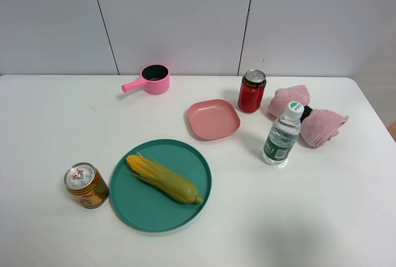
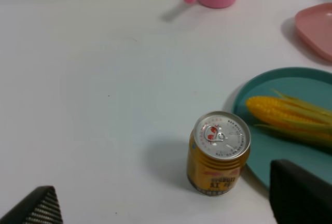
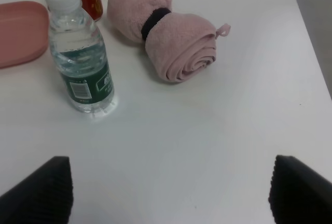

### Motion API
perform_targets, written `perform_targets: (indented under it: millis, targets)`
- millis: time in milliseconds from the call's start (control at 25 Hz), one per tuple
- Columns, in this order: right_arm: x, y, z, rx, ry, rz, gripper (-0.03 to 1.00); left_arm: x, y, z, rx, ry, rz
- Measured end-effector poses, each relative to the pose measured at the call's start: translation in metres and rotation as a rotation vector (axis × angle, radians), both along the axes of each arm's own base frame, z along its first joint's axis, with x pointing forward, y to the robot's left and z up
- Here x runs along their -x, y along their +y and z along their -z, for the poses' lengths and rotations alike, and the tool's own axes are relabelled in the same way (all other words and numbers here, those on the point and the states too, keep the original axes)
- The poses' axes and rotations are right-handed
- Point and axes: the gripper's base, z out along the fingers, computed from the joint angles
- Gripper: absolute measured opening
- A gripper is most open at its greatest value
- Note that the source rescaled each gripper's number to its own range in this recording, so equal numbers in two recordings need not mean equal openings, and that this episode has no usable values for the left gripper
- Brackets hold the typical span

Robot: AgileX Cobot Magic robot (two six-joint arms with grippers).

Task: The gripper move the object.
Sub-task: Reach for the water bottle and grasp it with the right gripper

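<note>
The clear water bottle point(image 1: 283, 135) with a green label and white-green cap stands upright on the white table, right of centre, next to a rolled pink towel point(image 1: 309, 117). It also shows in the right wrist view point(image 3: 79, 53). My right gripper point(image 3: 171, 190) is open and empty, its fingertips point(image 3: 44, 187) wide apart, some way short of the bottle. My left gripper point(image 2: 166, 203) is open and empty near the gold-orange can point(image 2: 219, 153). Neither arm shows in the exterior high view.
A red soda can point(image 1: 252, 91) stands just behind the bottle, with a pink square plate point(image 1: 213, 118) to its left. A teal plate point(image 1: 130, 205) holds a corn cob point(image 1: 162, 178). The gold-orange can point(image 1: 86, 185) stands at front left. A pink saucepan point(image 1: 151, 80) stands at the back.
</note>
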Motion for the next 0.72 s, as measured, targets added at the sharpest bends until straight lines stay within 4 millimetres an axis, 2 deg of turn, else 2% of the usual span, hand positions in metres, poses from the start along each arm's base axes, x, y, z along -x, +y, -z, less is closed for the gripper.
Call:
perform_targets:
  millis: [40,520,600,720]
  targets:
    - [0.0,0.0,0.0,0.0,0.0,0.0,0.82,0.0,0.0,0.0,0.0,0.0,0.0]
    - [0.0,0.0,0.0,0.003,-0.001,0.002,0.82,0.0,0.0,0.0,0.0,0.0,0.0]
    - [0.001,0.0,-0.005,0.003,-0.031,0.002,0.82,0.0,0.0,0.0,0.0,0.0,0.0]
    - [0.004,0.0,-0.026,0.004,-0.162,0.003,0.82,0.0,0.0,0.0,0.0,0.0,0.0]
